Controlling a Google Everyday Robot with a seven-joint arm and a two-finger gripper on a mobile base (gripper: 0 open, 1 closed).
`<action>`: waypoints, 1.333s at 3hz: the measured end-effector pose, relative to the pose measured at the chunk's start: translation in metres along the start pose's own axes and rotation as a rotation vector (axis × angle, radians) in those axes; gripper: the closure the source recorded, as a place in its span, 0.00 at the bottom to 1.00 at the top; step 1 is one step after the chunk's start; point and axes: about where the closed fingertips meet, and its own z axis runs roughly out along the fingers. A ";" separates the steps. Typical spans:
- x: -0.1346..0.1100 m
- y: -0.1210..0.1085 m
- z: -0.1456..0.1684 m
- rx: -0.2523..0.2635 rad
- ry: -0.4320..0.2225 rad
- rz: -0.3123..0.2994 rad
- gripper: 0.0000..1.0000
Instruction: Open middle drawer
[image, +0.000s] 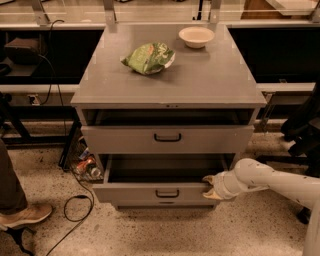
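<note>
The grey cabinet (170, 80) has three stacked drawers. The middle drawer (135, 192), a plain grey front with a small black bar handle (167, 193), is pulled out and its dark inside shows from above. My gripper (209, 187) is at the right end of that drawer's front, touching its top edge, with the white arm (270, 180) reaching in from the right. The taller, wider drawer (167, 139) above is nearly shut. Only a thin strip of the lowest drawer (165, 204) shows beneath.
A green bag (148, 57) and a white bowl (196, 36) lie on the cabinet top. A person's leg and shoe (22, 215) stand at the left. Cables (75, 205) and small clutter (87, 167) lie on the floor left of the cabinet. A dark object (302, 130) stands at the right.
</note>
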 end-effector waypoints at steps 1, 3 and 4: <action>0.000 0.000 0.000 0.000 0.000 0.000 1.00; 0.000 0.000 0.000 0.000 0.000 0.000 0.75; 0.000 0.000 0.000 0.000 0.000 0.000 0.50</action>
